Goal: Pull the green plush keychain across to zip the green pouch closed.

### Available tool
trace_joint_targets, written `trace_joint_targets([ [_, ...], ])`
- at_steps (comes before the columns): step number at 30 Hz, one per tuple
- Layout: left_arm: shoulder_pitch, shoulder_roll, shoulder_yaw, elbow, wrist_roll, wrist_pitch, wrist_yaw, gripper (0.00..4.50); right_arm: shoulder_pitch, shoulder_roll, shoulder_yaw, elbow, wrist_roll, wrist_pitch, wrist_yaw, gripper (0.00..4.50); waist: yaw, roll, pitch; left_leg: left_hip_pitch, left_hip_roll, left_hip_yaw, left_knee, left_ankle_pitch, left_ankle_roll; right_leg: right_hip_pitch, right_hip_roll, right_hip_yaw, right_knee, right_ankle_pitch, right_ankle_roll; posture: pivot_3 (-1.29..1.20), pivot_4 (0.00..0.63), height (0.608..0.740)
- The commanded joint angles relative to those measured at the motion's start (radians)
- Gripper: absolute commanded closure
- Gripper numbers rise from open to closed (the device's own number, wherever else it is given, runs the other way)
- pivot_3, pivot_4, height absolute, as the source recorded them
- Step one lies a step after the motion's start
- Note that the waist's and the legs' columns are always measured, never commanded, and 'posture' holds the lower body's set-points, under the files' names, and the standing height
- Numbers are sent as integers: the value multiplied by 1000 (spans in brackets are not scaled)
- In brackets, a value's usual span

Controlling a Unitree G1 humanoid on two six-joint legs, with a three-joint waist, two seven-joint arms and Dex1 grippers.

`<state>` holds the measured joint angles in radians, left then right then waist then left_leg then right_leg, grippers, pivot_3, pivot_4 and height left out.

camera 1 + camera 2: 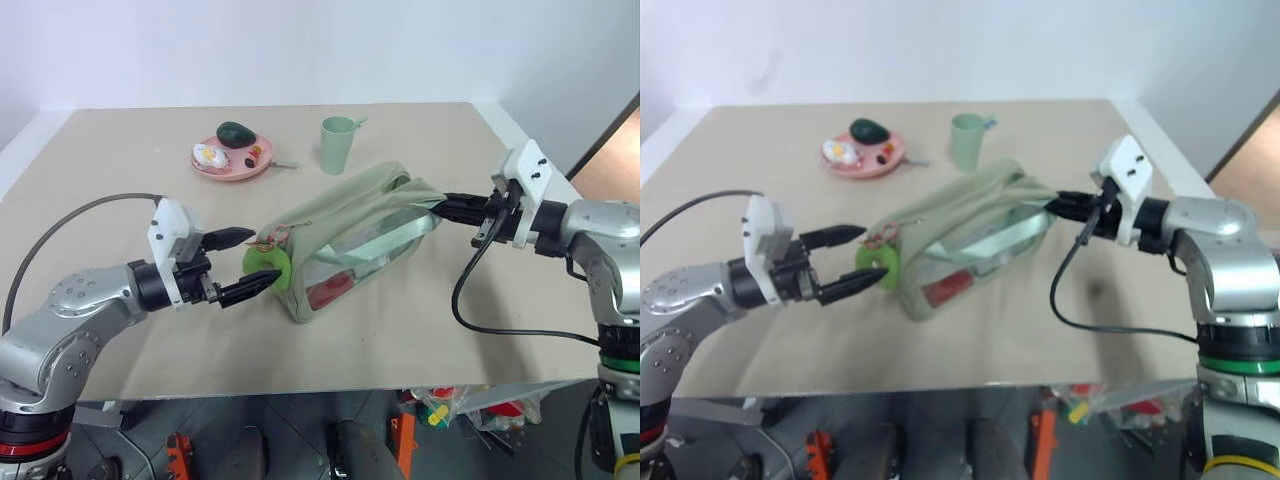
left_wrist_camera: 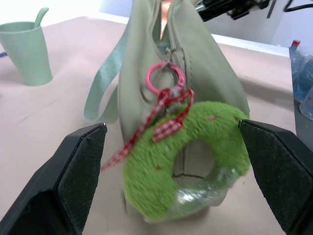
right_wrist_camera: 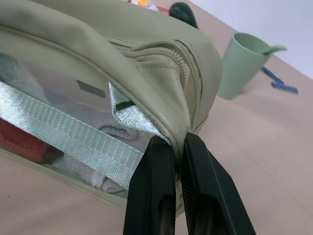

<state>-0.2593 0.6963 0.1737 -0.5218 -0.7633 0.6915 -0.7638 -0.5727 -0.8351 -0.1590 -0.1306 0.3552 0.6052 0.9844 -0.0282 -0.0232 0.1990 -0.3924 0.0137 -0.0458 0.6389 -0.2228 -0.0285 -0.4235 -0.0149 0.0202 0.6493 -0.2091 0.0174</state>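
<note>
The green pouch (image 1: 350, 240) lies across the middle of the table, and red and white items show through its clear side. The green plush keychain (image 1: 268, 268) hangs at its left end from a pink ring (image 2: 164, 81) on the zipper pull, with a red checked ribbon. My left gripper (image 1: 262, 258) is open, one finger on each side of the keychain (image 2: 146, 171) and apart from it. My right gripper (image 1: 440, 207) is shut on the fabric at the pouch's right end (image 3: 161, 117), just below the zipper teeth (image 3: 188, 73).
A pale green cup (image 1: 338, 145) with a spoon stands behind the pouch. To its left is a pink plate (image 1: 245, 170) holding a dark avocado (image 1: 236, 133) and a toy egg. The table's front edge (image 1: 330, 385) runs close below both arms.
</note>
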Motion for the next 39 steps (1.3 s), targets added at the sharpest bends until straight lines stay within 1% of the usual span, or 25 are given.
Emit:
trace_joint_targets([
  [1, -3, 8, 29, 9, 30, -62, -6, 0, 27, -11, -54, -113, 38, 66, -64, 4464, 0, 0, 0, 0, 0, 0, 0, 0, 0, 0, 0, 0, 0, 0, 0, 0, 150, 740],
  [4, -24, 13, 41, 44, 35, -83, -21, 0, 42, -21, -71, -141, 50, 119, -108, 4464, 0, 0, 0, 0, 0, 0, 0, 0, 0, 0, 0, 0, 0, 1, -1, 0, 150, 740],
  [9, -46, 36, 76, 37, -82, -20, -53, 0, 27, -34, -103, -156, 67, 185, -174, 4464, 1, 0, 0, 0, 0, 1, 1, 0, 0, 0, 1, 0, 0, 2, -1, 0, 150, 740],
  [11, -52, 46, 89, 40, -114, 1, -54, 0, 27, -38, -102, -160, 65, 188, -193, 4464, 1, 0, 0, 0, 0, 1, 1, 0, 0, 0, 1, 1, 0, 2, -1, 0, 150, 740],
  [15, -69, 79, 107, 82, -129, 20, -71, 0, 40, -26, -89, -175, 74, 183, -212, 4464, 0, 0, 0, 0, 0, 1, 1, 0, 0, 0, 1, 1, 0, 2, 0, 0, 150, 740],
  [19, -30, 120, 79, 6, -199, 70, -130, 0, 44, -11, -76, -182, 85, 190, -229, 4464, -2, 0, 0, 0, 2, 1, 1, 0, 0, -1, 3, 1, 0, 2, -1, 0, 150, 740],
  [21, -21, 123, 61, -21, -203, 70, -136, 0, 46, -8, -73, -192, 98, 209, -237, 4464, -2, 0, 0, 0, 2, 2, 1, 0, 0, -1, 3, 2, 0, 2, 0, 0, 150, 740],
  [27, -43, 107, 18, -17, -167, 46, -125, 0, 62, -20, -82, -260, 174, 321, -238, 4464, -4, 0, 0, 0, 3, 2, 1, 0, 0, -1, 5, 2, 0, 2, -2, 0, 150, 740],
  [32, -54, 94, -13, 2, -127, 19, -125, 0, 106, -54, -46, -269, 160, 285, -205, 4464, -4, 0, 0, 1, 6, 1, 1, 0, 0, -1, 8, 3, 0, 2, -3, 0, 150, 740],
  [33, -59, 89, -19, 8, -119, 14, -124, 0, 121, -58, -45, -273, 175, 275, -178, 4464, -4, 0, 0, 1, 6, 1, 1, 0, 0, -1, 8, 3, 0, 2, -3, 0, 150, 740],
  [34, -63, 85, -24, 12, -113, 10, -123, 0, 136, -67, -42, -279, 184, 266, -153, 3765, -4, 0, 0, 1, 6, 2, 1, 0, 0, -1, 9, 3, 0, 2, -3, 0, 150, 740],
  [35, -66, 83, -27, 15, -110, 8, -123, 0, 146, -73, -40, -284, 191, 259, -135, 3599, -3, 0, 0, 1, 6, 1, 1, 0, 0, -1, 9, 3, 0, 2, -3, 0, 150, 740],
  [36, -68, 80, -31, 16, -106, 5, -124, 0, 160, -82, -40, -290, 196, 250, -115, 3270, -3, 0, 0, 1, 6, 1, 1, 0, 0, -1, 9, 3, 0, 2, -3, 0, 150, 740],
  [38, -72, 73, -37, 17, -99, 1, -124, 0, 164, -74, -56, -284, 189, 216, -120, 2443, -5, 0, 0, 1, 7, 2, 1, 0, 1, -1, 10, 4, 0, 2, -3, 0, 150, 740],
  [39, -72, 70, -38, 17, -97, 0, -124, 0, 164, -71, -64, -280, 188, 205, -123, 2315, -6, 0, 0, 1, 7, 2, 1, 0, 1, -1, 10, 4, 0, 2, -3, 0, 150, 740],
])
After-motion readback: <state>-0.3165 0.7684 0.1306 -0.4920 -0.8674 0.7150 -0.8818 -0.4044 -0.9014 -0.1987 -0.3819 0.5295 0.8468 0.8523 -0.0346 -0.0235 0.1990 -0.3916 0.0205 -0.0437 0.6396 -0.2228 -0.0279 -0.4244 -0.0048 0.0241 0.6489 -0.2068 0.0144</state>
